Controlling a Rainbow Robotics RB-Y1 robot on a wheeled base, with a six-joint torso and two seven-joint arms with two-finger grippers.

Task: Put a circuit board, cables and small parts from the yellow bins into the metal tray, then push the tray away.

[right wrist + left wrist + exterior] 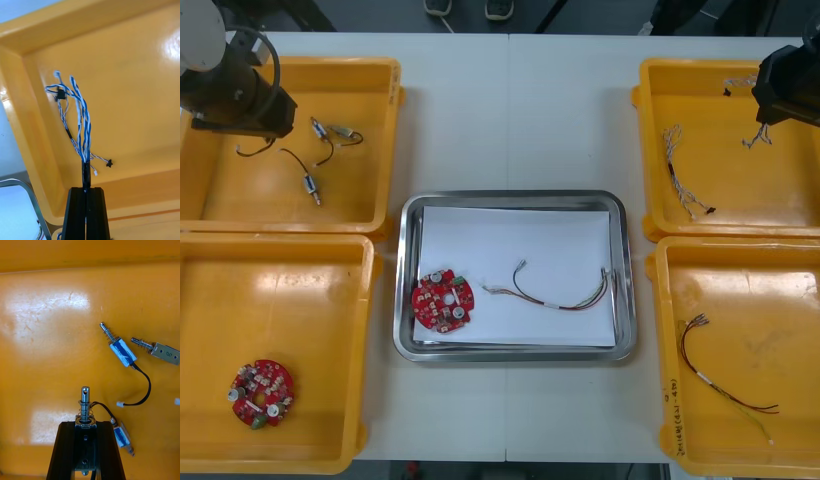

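Note:
In the left wrist view my left gripper is shut on a small metal part, a sprung pin standing up between the fingers. It hangs over the far left yellow bin. Over the far right yellow bin, my right gripper is shut on a twisted blue and white cable, whose strands rise from the fingertips. The metal tray, white inside, holds a round red circuit board and a red and yellow cable.
Three more small metal parts with black leads lie on the far left bin's floor. Another blue and white cable lies in the far right bin. The near left bin holds a circuit board, the near right bin a red and yellow cable.

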